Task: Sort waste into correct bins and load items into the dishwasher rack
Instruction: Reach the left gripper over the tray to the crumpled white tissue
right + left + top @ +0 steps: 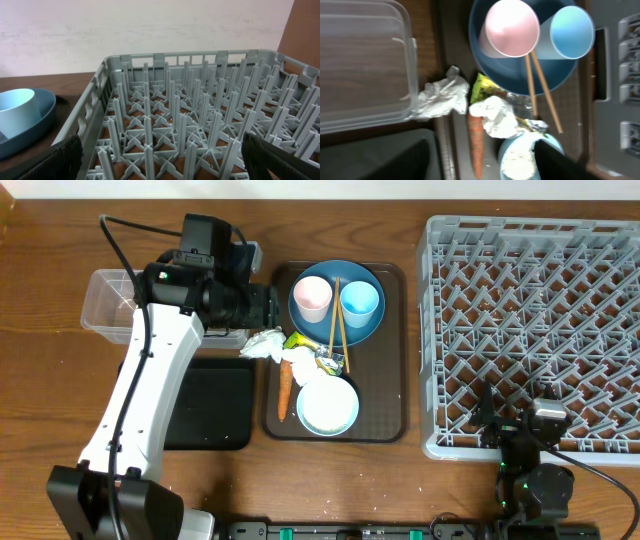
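Observation:
My left gripper (268,308) hovers open and empty at the left edge of the brown serving tray, above a crumpled white tissue (262,345) (440,95). A second tissue piece (495,117), a yellow-green wrapper (487,90) and an orange carrot (476,145) lie beside a pale bowl (327,405) holding white rice (520,157). The blue plate (335,320) carries a pink cup (312,297), a light blue cup (360,302) and wooden chopsticks (337,330). My right gripper (172,165) is wide open at the front edge of the grey rack (535,330).
A clear plastic box (105,305) stands at the far left, with a shallow black tray (205,405) in front of it. The dark brown serving tray (385,395) lies between these bins and the rack. My left arm reaches over the black tray.

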